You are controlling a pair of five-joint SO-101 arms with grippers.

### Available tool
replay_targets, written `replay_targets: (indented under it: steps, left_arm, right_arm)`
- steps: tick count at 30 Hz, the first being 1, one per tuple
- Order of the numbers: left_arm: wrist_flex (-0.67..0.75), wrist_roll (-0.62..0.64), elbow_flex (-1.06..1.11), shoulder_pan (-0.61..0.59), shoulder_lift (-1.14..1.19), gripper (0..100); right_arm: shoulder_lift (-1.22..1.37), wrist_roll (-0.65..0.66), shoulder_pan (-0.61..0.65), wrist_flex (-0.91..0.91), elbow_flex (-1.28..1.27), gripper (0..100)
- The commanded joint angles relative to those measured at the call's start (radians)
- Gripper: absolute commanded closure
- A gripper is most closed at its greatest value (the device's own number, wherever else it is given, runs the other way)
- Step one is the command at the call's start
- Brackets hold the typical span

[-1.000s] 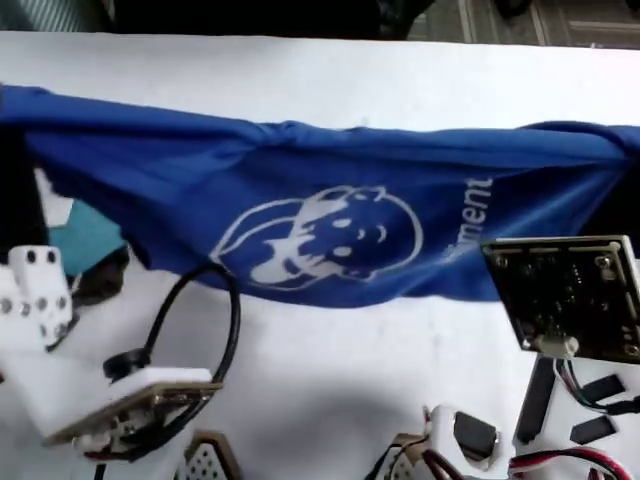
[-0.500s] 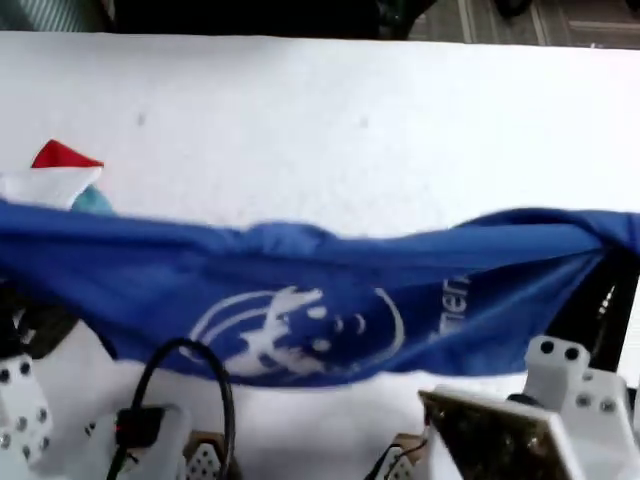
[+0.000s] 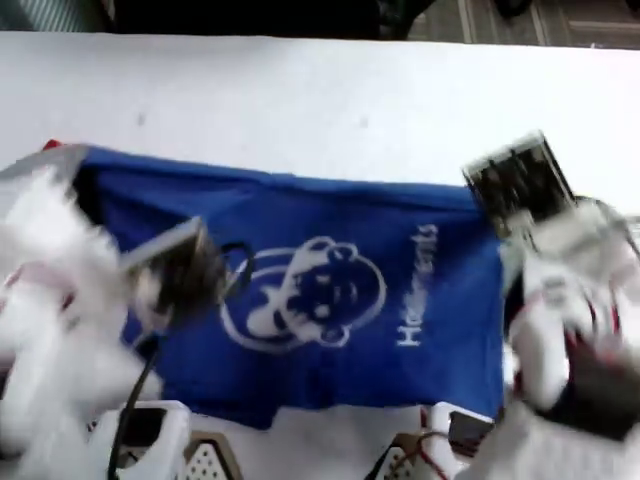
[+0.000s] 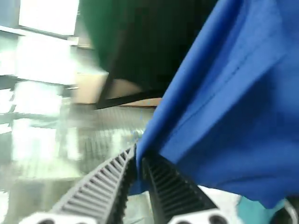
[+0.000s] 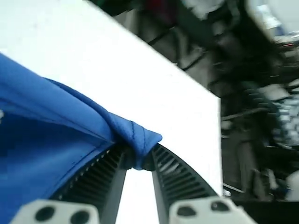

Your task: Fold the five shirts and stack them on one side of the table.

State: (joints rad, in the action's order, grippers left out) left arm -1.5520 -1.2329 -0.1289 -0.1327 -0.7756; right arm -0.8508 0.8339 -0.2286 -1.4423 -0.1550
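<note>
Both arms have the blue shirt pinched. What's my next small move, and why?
Probably lower both held ends to the table and release: the left gripper and right gripper each pinch an edge of the blue shirt, which is still held up, stretched between them, print up.

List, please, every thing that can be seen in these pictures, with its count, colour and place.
blue shirt: one, blue with a white print, held stretched above the table's middle.
table: one, white, under everything.
red cloth: one small corner, red, at the shirt's far left corner.
teal cloth: one patch, teal, beside the shirt's edge near the left claw.
left claw: one, dark ribbed fingers, shut on a shirt edge.
right claw: one, dark ribbed fingers, shut on a shirt corner.
</note>
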Motion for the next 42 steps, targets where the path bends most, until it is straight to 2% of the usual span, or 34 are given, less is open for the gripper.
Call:
replay_targets:
  steps: [1,5,7,11,16,27,33,38,42]
  left_arm:
    - [0.307,0.006,0.341,0.024,0.012,98]
    - [0.704,0.005,0.615,0.030,0.027,98]
    - [0.847,-0.032,0.671,0.031,0.077,98]
    - [1.011,-0.083,0.629,0.028,0.262,98]
    - [1.117,-0.084,0.414,0.030,0.542,98]
    - [1.115,-0.080,-0.147,0.070,1.053,98]
    - [1.096,-0.080,-0.249,0.084,1.153,98]
    - [0.770,-0.078,-0.252,0.079,1.118,98]
    - [0.431,-0.075,-0.247,0.087,1.040,98]
  right_arm:
    - [0.022,0.002,0.071,0.216,-0.198,98.0]
    - [0.102,0.002,0.119,0.464,-0.328,98.0]
    - [0.170,0.000,0.127,0.568,-0.344,98.0]
    - [0.325,0.000,0.128,0.756,-0.331,98.0]
    - [0.526,-0.063,0.131,0.915,-0.233,98.0]
    - [0.955,-0.092,0.159,0.960,0.226,98.0]
    - [1.040,-0.087,0.166,0.872,0.313,98.0]
    - [1.052,-0.086,0.174,0.668,0.311,98.0]
    - [1.052,-0.086,0.176,0.476,0.311,98.0]
